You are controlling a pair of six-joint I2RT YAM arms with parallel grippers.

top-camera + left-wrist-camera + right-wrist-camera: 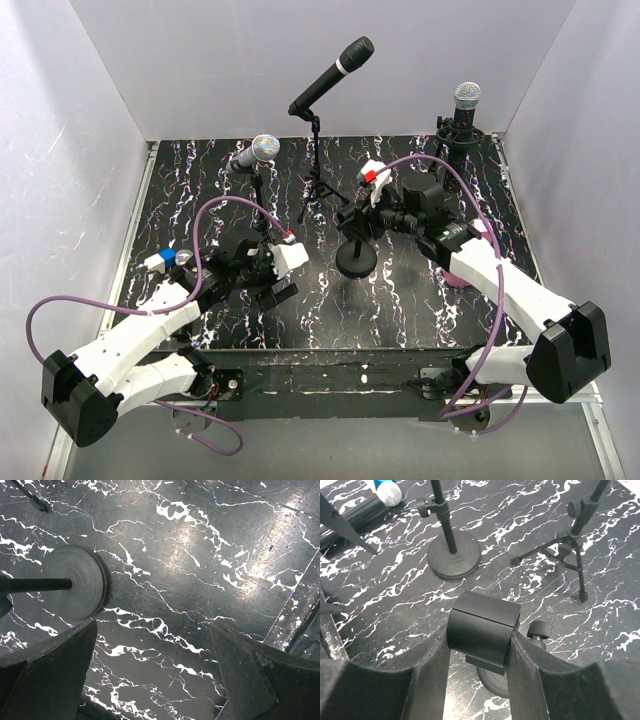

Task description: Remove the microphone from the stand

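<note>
The stand clip [482, 625] is braced in the half-closed right tool [480, 645]; the wide-open, empty left tool [154, 630] is needed at the eleven-o'clock microphone [262, 150].

The left arm [130, 345] is reaching forward and in toward the middle from its base, with its forearm held low. Its wrist is pointing the left gripper [154, 630] downward, and the two fingers [55, 675] are standing spread wide with nothing between them. The right arm [495, 275] is also stretching forward and inward, bending at the elbow. The right gripper [480, 642] is squeezing a black clip [482, 620], its fingers pressing it from both sides.
</note>
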